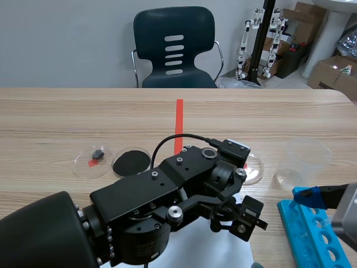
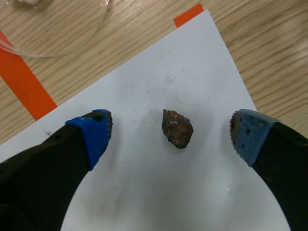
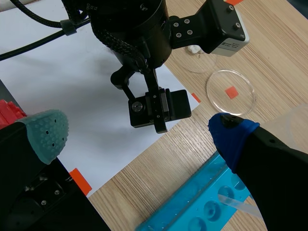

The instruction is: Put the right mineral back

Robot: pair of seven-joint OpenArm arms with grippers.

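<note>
Left gripper point(image 2: 171, 135) poised over the paper point(image 2: 192, 62), jaws released astride the brown mineral point(image 2: 177, 128) lying on it; grasping and return to the dish point(image 3: 242, 102) beside the paper apparently remain.

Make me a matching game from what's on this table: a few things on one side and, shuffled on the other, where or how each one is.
Things:
1. brown rock
2. small dark stone
3. blue rack
4. plastic cup

Place or state:
A. see-through, standing upright
B. on the white paper, between the open left fingers
C. inside a shallow clear dish
D. lying flat, with round holes

Pairs: 1-B, 2-C, 3-D, 4-A
</note>
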